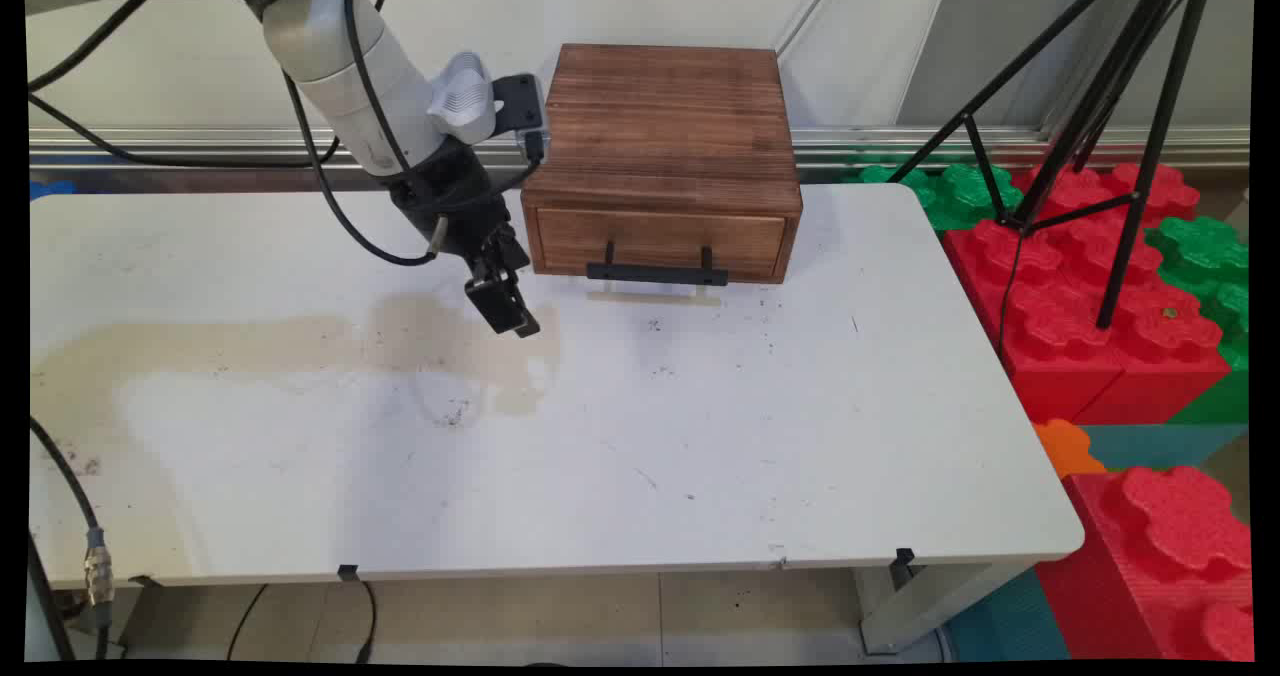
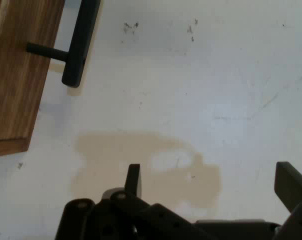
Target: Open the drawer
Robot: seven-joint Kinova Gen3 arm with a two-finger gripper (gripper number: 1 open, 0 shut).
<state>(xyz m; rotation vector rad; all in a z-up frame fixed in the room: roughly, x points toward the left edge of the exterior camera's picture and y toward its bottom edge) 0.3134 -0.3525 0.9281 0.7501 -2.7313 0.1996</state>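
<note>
A brown wooden box (image 1: 665, 151) with one drawer stands at the back middle of the white table (image 1: 700, 436). The drawer front carries a black bar handle (image 1: 657, 273), and the drawer sits flush in the box. My gripper (image 1: 505, 308) hangs just left of the box's front left corner, low over the table and apart from the handle. In the hand view the fingers (image 2: 133, 179) stand wide apart with nothing between them, over my arm's tan shadow (image 2: 146, 167). The handle's end (image 2: 80, 47) and the box corner (image 2: 13, 85) show at the upper left.
My arm's tan shadow (image 1: 250, 351) spreads over the table's left half. Black tripod legs (image 1: 1090, 126) stand at the right over big red and green foam blocks (image 1: 1100, 306). Black cables (image 1: 330, 196) hang from the arm.
</note>
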